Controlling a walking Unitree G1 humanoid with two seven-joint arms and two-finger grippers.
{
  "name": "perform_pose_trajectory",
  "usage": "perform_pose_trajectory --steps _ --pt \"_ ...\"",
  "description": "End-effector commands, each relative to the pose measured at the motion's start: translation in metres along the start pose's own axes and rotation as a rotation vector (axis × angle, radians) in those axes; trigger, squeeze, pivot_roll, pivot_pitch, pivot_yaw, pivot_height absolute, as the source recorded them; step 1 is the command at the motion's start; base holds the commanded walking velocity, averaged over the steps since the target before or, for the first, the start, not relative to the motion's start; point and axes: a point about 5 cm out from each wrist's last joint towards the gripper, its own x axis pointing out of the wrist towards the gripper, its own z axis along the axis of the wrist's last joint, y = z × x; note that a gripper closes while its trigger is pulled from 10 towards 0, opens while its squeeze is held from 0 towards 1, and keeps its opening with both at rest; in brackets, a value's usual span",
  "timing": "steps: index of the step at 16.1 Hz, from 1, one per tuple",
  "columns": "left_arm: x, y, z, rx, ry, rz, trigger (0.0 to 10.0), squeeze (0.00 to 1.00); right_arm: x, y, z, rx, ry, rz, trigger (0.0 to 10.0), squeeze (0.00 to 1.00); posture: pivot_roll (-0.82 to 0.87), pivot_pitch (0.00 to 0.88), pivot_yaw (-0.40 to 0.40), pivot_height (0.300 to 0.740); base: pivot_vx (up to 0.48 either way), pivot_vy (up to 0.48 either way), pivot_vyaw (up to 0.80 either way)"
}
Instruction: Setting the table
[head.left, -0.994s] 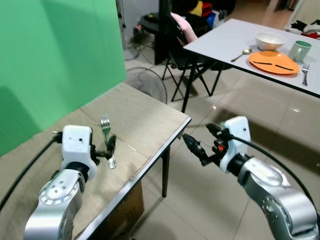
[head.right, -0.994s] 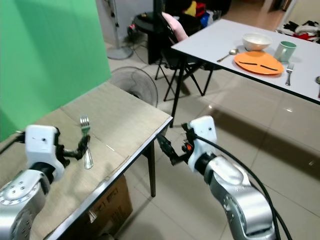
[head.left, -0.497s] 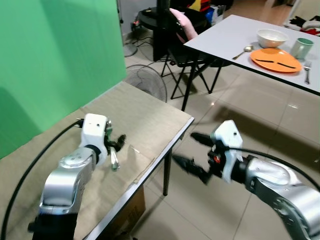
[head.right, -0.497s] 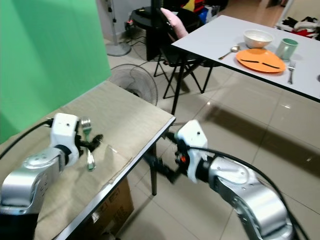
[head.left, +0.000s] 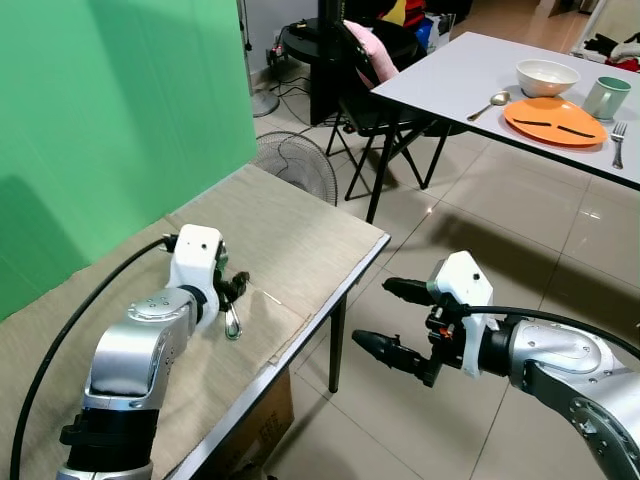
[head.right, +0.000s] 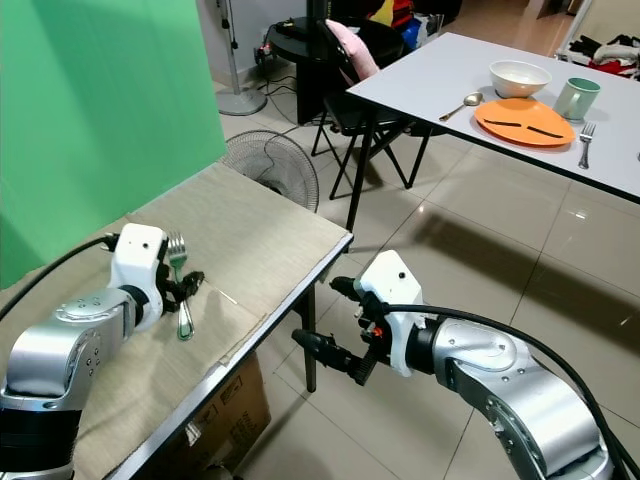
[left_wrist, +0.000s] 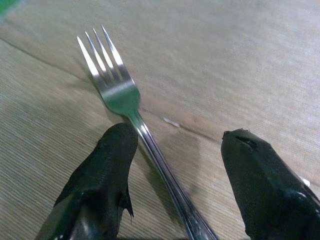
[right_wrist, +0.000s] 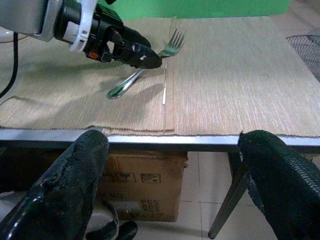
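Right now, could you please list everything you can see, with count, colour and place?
near table: one, covered in beige mats, before the green screen
fork: one, silver, on the near table
cardboard box: one, brown, under the near table
fan: one, grey, on the floor
far table: one, white
plate: one, orange, far table
bowl: one, white, behind the plate
mug: one, green, beside the plate
spoon: one, silver, far table
second fork: one, silver, far table
left end effector: open, straddling the near fork
right end effector: open, over the floor
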Motion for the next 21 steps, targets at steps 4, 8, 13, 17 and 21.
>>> perform_pose_trajectory --steps 4,8,13,17,21 --pt "0.001 0.004 -0.006 -0.009 0.076 0.025 0.0 0.0 -0.004 0.006 0.002 -0.026 0.012 0.032 10.0 0.0 -0.07 0.0 0.039 0.74 0.0 0.0 0.0" --pt "0.001 0.006 -0.009 -0.016 0.097 0.039 0.0 0.0 -0.004 0.007 0.002 -0.028 0.018 0.042 10.0 0.0 -0.07 0.0 0.039 0.74 0.0 0.0 0.0" --pt "0.004 0.003 -0.015 -0.027 0.127 0.018 0.0 0.0 -0.004 0.007 0.002 -0.03 0.02 0.049 10.0 0.0 -0.07 0.0 0.04 0.74 0.0 0.0 0.0" --pt "0.006 0.005 -0.02 -0.025 0.155 0.03 0.0 0.0 -0.005 0.006 0.001 -0.034 0.022 0.043 10.0 0.0 -0.07 0.0 0.041 0.74 0.0 0.0 0.0" --pt "0.005 0.008 -0.019 -0.029 0.15 0.039 0.0 0.0 -0.004 0.006 0.002 -0.037 0.019 0.04 10.0 0.0 -0.07 0.0 0.039 0.74 0.0 0.0 0.0"
